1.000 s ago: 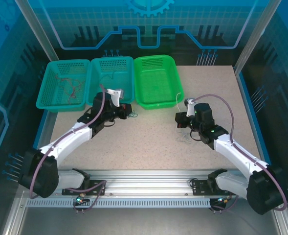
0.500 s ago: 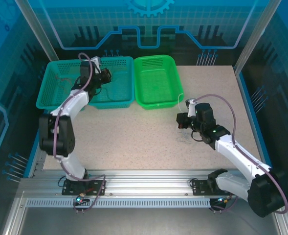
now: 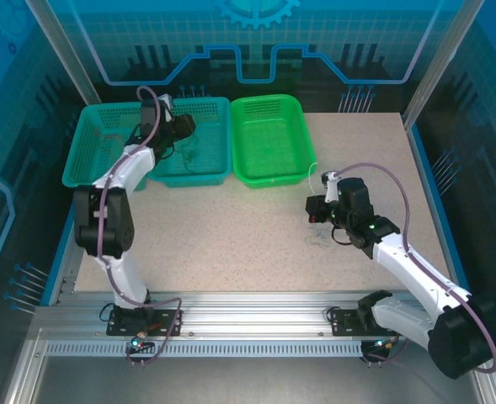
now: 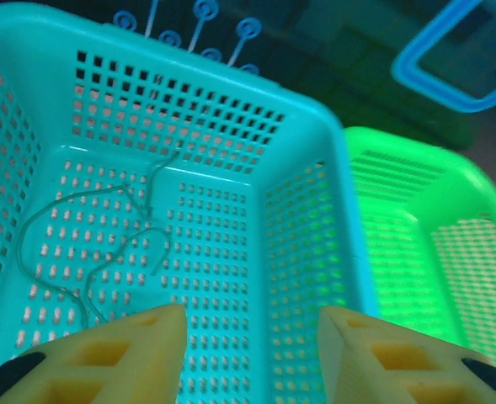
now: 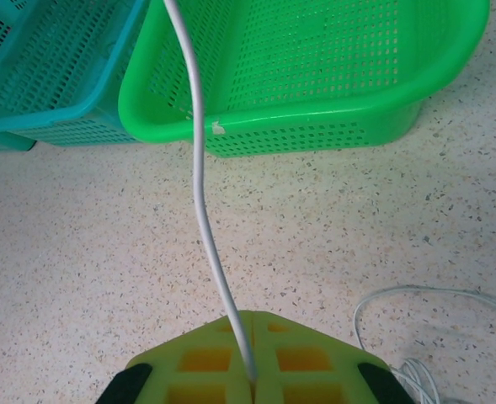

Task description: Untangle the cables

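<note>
Bench [image 3: 231,244] left behind: we see left gripper [image 4: 249,326] now released over teal basket [image 4: 298,227], green cable [image 4: 151,194] delivered; right gripper [image 5: 252,377] grasps white cable [image 5: 199,168].

Grn basket [image 5: 315,114], wht cable [image 5: 199,168]

Left arm [image 3: 120,178] and right arm [image 3: 412,263]: white links, black joints, a purple cable [image 3: 399,195] looped along each. Black bases [image 3: 374,313] bolted on silver rail [image 3: 248,324]. Yellow wedge fingers [image 4: 104,353], hollow cells, black pads [image 4: 8,370] at outer edges.
</note>
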Motion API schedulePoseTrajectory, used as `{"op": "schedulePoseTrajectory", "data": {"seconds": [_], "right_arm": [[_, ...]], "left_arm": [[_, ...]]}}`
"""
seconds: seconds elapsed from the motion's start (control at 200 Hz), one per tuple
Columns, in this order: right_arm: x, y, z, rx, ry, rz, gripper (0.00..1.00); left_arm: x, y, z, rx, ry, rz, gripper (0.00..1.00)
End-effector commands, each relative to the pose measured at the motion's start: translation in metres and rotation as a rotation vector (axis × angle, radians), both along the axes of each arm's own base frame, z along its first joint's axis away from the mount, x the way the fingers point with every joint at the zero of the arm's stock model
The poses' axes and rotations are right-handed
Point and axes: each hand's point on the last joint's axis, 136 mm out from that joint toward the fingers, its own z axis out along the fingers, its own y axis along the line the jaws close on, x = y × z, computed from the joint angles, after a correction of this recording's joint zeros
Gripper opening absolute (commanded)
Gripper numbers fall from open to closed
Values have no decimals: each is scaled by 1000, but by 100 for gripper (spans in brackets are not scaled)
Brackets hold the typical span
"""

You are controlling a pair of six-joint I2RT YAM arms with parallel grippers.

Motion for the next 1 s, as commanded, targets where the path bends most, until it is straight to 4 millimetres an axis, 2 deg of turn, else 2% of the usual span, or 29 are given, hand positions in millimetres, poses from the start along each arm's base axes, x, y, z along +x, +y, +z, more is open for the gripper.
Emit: {"op": "schedulePoseTrajectory", "data": {"seconds": [0.0, 0.075, 0.17, 0.255, 0.335, 0.445, 0.62, 0.69, 0.785, 0.855, 0.92, 0.96, 0.995], "right_arm": [[11, 4, 12, 24, -24, 6, 0], [14, 9, 10, 31, -25, 25, 0], [19, 14, 9, 36, -15, 44, 0], [21, 21, 10, 50, -11, 70, 0], [24, 24, 10, 62, -7, 80, 0], [26, 29, 15, 85, -2, 87, 0], [26, 32, 25, 126, 25, 78, 0], [25, 34, 30, 145, 39, 77, 0], [20, 36, 35, 170, 49, 81, 0], [16, 36, 40, 187, 49, 81, 0], [13, 36, 44, 210, 48, 82, 0], [11, 37, 46, 221, 50, 84, 0], [9, 37, 48, 227, 48, 84, 0]], "left_arm": [[-46, -54, 72, -42, -138, -128, 46], [-82, -95, 87, -63, -178, -243, 46], [-129, -143, 89, -80, -221, -391, 45], [-166, -178, 78, -75, -245, -510, 45], [-196, -207, 58, -55, -271, -615, 45], [-225, -245, 31, -83, -301, -748, 46], [-235, -316, -17, -97, -234, -913, 48], [-234, -342, -25, -111, -272, -961, 53], [-221, -364, -33, -147, -312, -973, 68], [-209, -372, -41, -154, -316, -952, 72], [-198, -377, -45, -162, -307, -927, 71], [-196, -381, -45, -172, -311, -933, 65], [-194, -384, -44, -182, -307, -930, 54]]}}
